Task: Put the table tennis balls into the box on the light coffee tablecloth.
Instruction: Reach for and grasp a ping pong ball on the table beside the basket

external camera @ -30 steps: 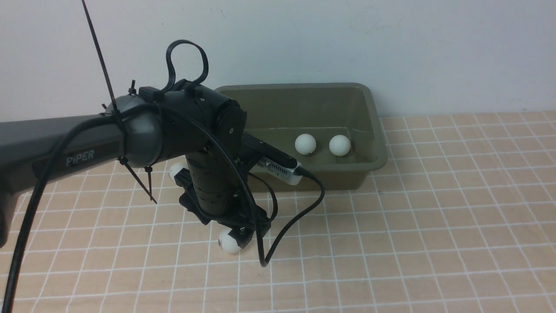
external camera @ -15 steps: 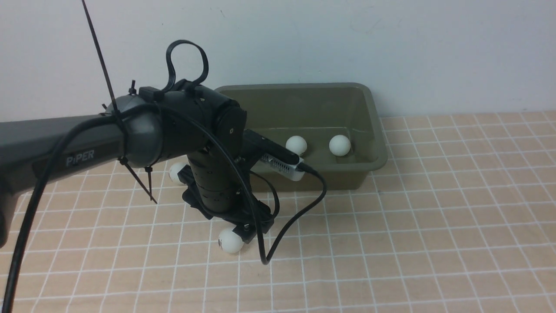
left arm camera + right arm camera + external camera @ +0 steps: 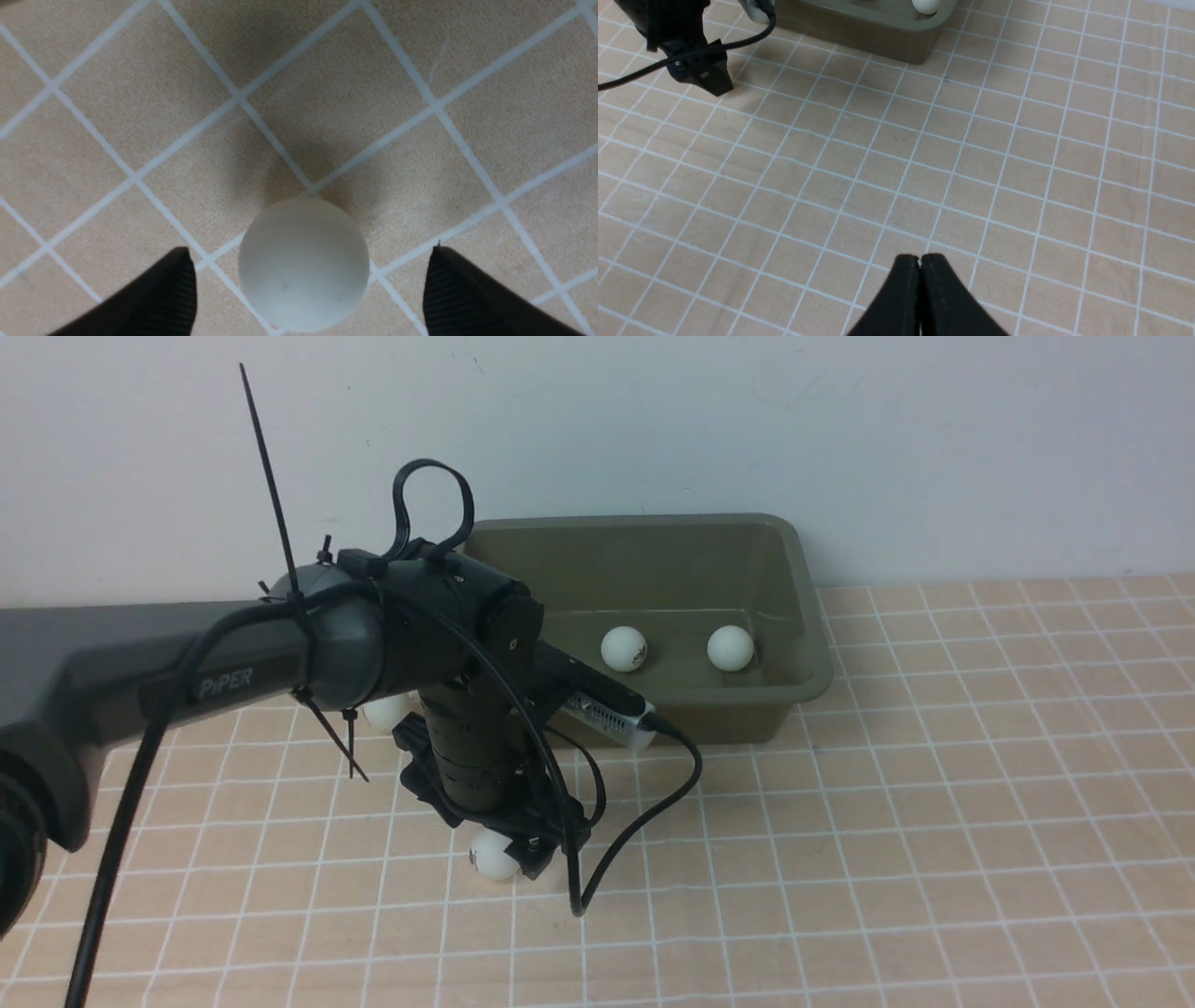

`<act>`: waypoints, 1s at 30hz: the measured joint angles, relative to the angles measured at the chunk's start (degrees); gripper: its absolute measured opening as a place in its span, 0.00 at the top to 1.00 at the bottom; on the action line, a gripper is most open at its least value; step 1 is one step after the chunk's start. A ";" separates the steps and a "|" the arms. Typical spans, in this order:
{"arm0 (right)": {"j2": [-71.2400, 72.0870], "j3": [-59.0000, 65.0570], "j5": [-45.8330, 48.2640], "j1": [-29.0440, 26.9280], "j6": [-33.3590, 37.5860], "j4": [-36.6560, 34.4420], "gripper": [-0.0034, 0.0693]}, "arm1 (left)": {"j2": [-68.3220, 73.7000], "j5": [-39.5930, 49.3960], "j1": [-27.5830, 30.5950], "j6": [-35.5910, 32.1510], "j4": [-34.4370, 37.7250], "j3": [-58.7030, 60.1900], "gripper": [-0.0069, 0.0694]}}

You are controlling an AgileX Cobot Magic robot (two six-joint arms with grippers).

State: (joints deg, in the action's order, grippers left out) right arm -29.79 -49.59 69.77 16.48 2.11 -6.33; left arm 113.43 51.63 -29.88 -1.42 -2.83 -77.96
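A: Front view first. Any change?
B: Left arm: shifted a little to the right and lower over the light coffee tablecloth [image 3: 934, 859] within the last second. Left gripper [image 3: 512, 852]: spread wide around the near ball [image 3: 487, 859], gripping nothing. Inside the box [image 3: 810, 616]: marked ball [image 3: 624, 649] rolled leftward, now well apart from the plain ball [image 3: 729, 648], itself unmoved.

A: Others?
B: Fourth ball [image 3: 383, 711] half hidden behind the arm, on the cloth near the box's left front corner. No fifth in sight.

A: Left wrist view?
B: Near ball resting on the cloth between the two ribbed fingertips [image 3: 173, 289], with a clear gap on each side and a narrower one toward one tip. No contact yet.

A: Right wrist view?
B: Right gripper [image 3: 920, 266]: pinched fully together, empty, above bare cloth and well apart from the box. Left gripper far off across the cloth, down low.

A: Meaning for the task?
B: Two in, at least two out. Looks like the end of the approach. Probably time to close on the near ball, then lift it over the rim. Round and light, so likely to squirt away under an off-centre squeeze.
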 joint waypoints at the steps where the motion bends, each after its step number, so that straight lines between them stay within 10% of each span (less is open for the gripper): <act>1: 0.00 0.00 0.05 0.00 0.00 -0.13 0.97 | 0.05 -0.07 0.00 0.00 0.00 0.00 0.19; 9: 0.00 0.00 0.18 0.00 0.11 -1.21 0.97 | 1.47 -0.83 0.00 -0.06 -0.02 0.00 0.22; 16: 0.00 0.00 0.18 0.00 0.11 -1.28 0.97 | 1.81 -0.89 0.00 -0.06 -0.07 0.00 0.51; 30: 0.00 0.00 0.18 0.00 0.17 -1.28 0.97 | -1.08 17.38 0.00 -3.29 -2.23 -19.22 0.50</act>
State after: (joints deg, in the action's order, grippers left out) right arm -29.79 -49.59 69.95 16.48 2.28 -7.61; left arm 112.35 69.01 -29.88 -4.71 -5.06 -97.18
